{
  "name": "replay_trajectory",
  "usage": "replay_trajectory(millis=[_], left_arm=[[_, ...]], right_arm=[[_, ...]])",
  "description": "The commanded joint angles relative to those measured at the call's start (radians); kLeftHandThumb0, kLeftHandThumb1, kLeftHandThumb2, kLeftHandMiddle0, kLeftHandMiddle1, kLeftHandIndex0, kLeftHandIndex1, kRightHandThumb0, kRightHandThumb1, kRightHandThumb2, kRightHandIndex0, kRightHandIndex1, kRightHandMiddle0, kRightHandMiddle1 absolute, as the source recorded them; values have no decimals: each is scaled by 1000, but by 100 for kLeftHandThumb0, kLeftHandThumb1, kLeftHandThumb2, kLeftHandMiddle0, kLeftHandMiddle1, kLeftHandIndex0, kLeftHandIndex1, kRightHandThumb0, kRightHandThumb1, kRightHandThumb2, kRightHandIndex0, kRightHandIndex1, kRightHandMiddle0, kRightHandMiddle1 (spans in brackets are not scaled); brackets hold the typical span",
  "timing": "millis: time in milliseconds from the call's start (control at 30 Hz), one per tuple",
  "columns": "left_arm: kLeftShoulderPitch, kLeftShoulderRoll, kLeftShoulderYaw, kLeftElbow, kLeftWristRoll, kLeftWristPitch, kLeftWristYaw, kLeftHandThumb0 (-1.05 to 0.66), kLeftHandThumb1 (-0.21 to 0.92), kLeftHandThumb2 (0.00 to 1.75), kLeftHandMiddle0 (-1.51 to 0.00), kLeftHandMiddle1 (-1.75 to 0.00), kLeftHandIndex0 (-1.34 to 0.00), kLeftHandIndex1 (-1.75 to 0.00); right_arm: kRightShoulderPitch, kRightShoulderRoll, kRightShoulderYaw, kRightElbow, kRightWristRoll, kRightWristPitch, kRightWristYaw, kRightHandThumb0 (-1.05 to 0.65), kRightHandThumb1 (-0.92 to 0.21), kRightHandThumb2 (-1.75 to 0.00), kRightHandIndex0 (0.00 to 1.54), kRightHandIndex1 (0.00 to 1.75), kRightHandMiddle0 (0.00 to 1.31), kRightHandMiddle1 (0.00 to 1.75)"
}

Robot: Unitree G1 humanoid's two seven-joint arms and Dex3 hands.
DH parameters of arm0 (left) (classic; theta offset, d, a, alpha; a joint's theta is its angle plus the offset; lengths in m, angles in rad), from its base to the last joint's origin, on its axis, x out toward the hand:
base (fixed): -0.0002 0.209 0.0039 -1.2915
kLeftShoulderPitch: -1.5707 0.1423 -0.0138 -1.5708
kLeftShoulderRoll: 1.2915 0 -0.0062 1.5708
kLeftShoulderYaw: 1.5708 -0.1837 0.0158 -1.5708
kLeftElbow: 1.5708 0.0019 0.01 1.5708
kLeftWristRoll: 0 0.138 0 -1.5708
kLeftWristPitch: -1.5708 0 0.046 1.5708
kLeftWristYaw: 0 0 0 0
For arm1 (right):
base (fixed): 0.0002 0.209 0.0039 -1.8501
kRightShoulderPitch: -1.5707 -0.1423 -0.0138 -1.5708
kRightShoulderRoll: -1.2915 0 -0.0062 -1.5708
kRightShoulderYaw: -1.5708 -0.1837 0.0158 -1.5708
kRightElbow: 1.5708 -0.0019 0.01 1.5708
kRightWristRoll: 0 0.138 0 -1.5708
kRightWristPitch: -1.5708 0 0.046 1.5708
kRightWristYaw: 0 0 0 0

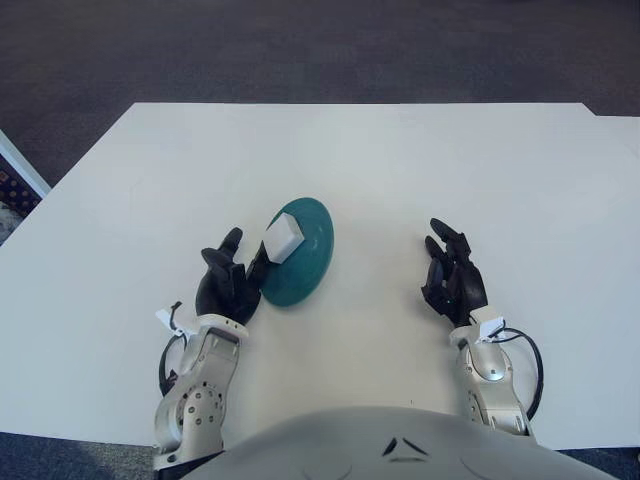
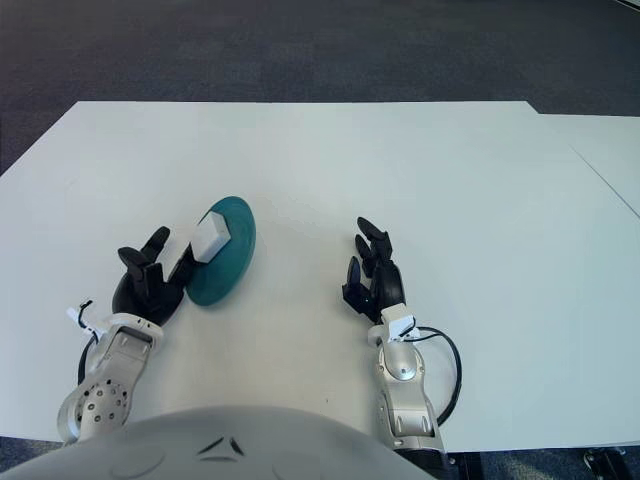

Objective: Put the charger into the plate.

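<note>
A white block-shaped charger (image 1: 283, 238) sits at the left rim of a teal plate (image 1: 308, 262), which looks tipped up on that side. My left hand (image 1: 236, 278) is just left of the plate. One dark finger reaches under the charger and holds it against the rim, while another finger (image 1: 231, 241) points up, clear of it. The part of the plate under the charger and the finger is hidden. My right hand (image 1: 452, 277) shows to the right of the plate with its fingers relaxed and nothing in them.
Everything stands on a white table (image 1: 400, 170). Its far edge meets dark carpet (image 1: 320, 50), and a second white table top (image 2: 610, 150) adjoins it at the right. My own body (image 1: 400, 445) fills the bottom of the view.
</note>
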Motion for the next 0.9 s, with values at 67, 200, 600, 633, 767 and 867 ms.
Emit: replay_trajectory(millis=[67,200,600,633,767,867], left_arm=[[19,-11,-11,44,17,13,-18,-95,92,93,-39,-1,-2,-69],[17,5,-17,54,40,-4,-53,-96,92,93,-41,-2,-4,-70],[10,70,-97,151,325,-284,-208,-97,92,88,-48,-4,-13,-76],[6,74,-100,167,351,-318,-218,-98,92,87,-49,-4,-15,-77],[-20,81,-124,161,449,-402,-217,-99,92,86,-51,-4,-17,-78],[-25,77,-121,169,454,-442,-242,-100,92,84,-51,-3,-18,-80]], right_arm=[[8,1,2,51,-4,31,-4,-74,-92,-88,32,2,0,60],[2,3,6,58,-8,31,-9,-74,-92,-88,31,1,0,59],[-15,15,22,78,-13,35,-25,-74,-92,-87,30,0,0,59],[-17,16,24,81,-15,34,-28,-73,-92,-88,29,0,0,58],[-23,22,29,93,-17,26,-35,-74,-92,-89,28,0,0,56],[-29,25,34,102,-16,27,-37,-75,-92,-90,27,0,0,55]])
